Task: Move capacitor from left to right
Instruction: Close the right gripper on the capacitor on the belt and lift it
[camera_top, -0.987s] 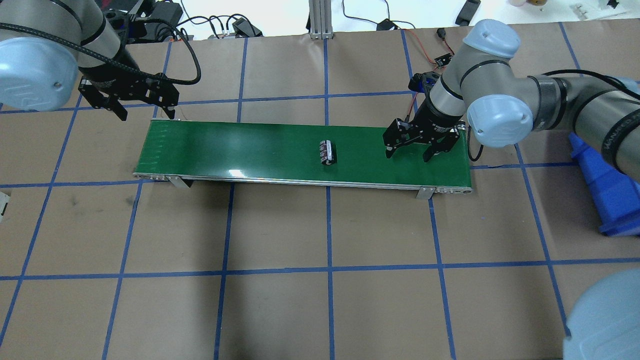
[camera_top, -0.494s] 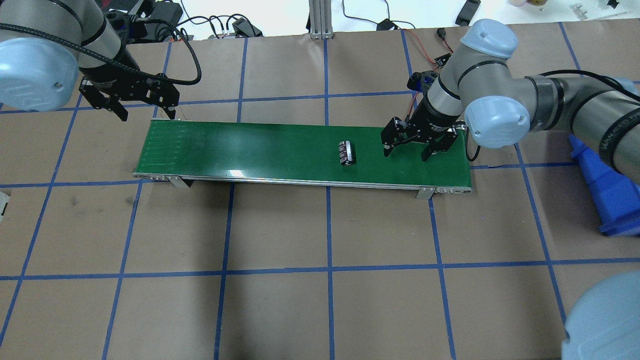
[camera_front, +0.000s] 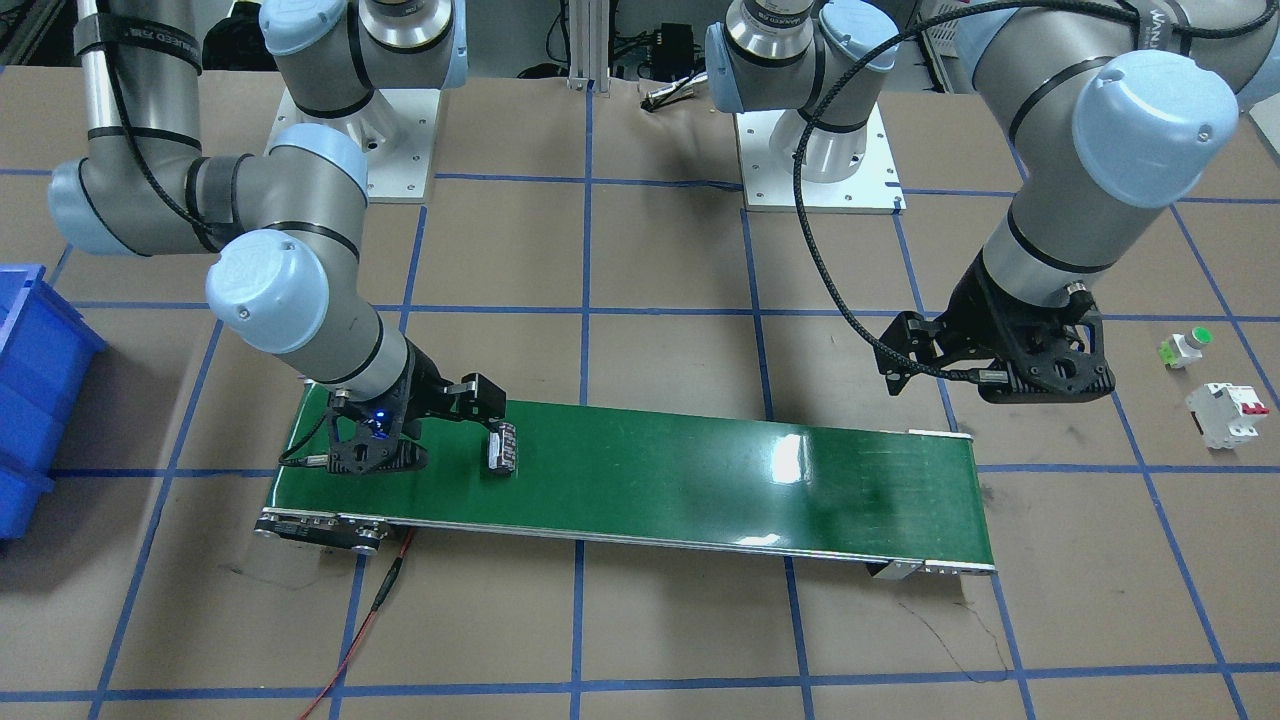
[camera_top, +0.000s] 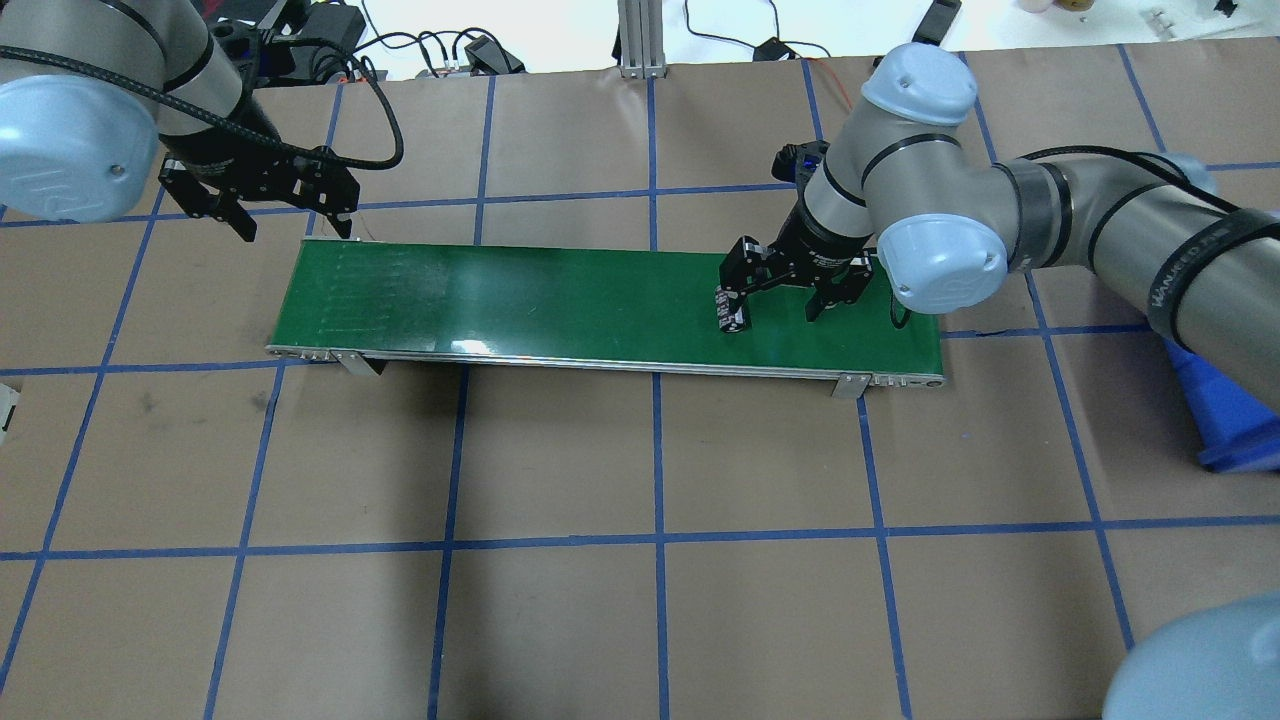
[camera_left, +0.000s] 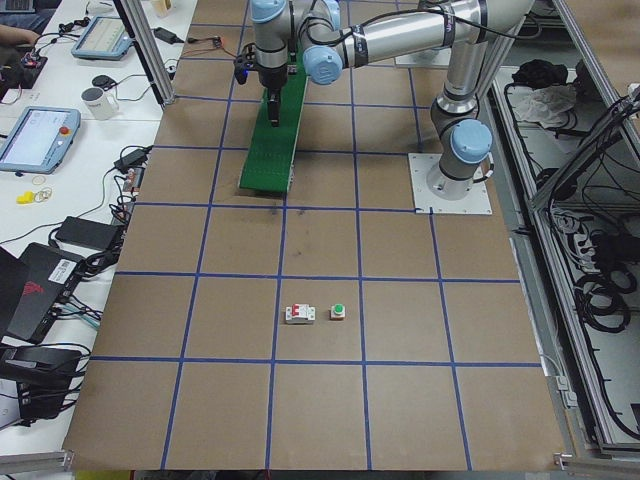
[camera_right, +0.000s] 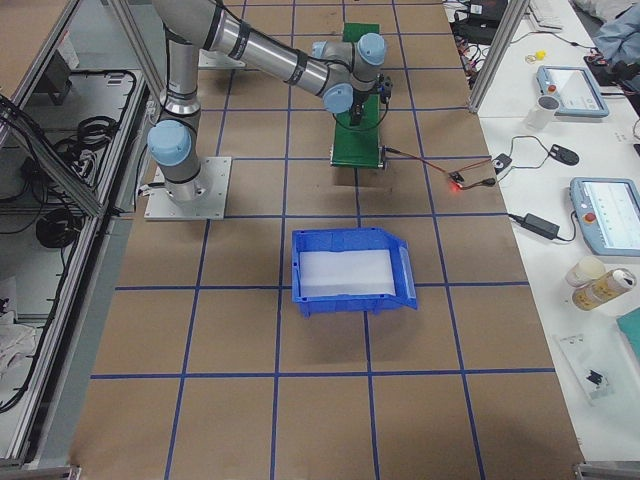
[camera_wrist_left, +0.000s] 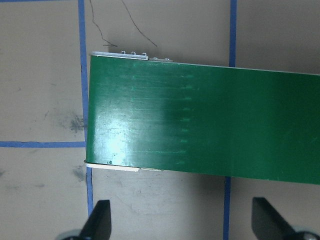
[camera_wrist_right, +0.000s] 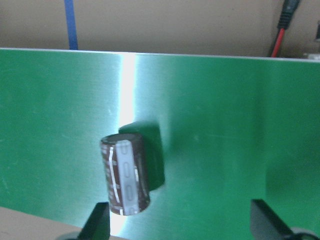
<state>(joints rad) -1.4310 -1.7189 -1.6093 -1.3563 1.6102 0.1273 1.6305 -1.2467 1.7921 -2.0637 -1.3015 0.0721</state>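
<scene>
The capacitor (camera_top: 731, 310) is a small dark block with a pale strip. It lies on the right part of the green conveyor belt (camera_top: 520, 300). It also shows in the front view (camera_front: 502, 448) and the right wrist view (camera_wrist_right: 125, 177). My right gripper (camera_top: 775, 305) is open and low over the belt. The capacitor sits just by the inner side of its left fingertip (camera_wrist_right: 97, 222), and I cannot tell if they touch. My left gripper (camera_top: 292, 222) is open and empty, hovering just past the belt's left end (camera_wrist_left: 115, 120).
A blue bin (camera_top: 1225, 405) stands on the table to the right of the belt. In the front view a white breaker (camera_front: 1225, 412) and a green-capped button (camera_front: 1187, 347) lie beyond the belt's other end. A red wire (camera_front: 370, 610) trails from the belt.
The capacitor has travelled right along the belt, from its middle to its right part. My right gripper has moved left to meet it. The left arm has not moved.
</scene>
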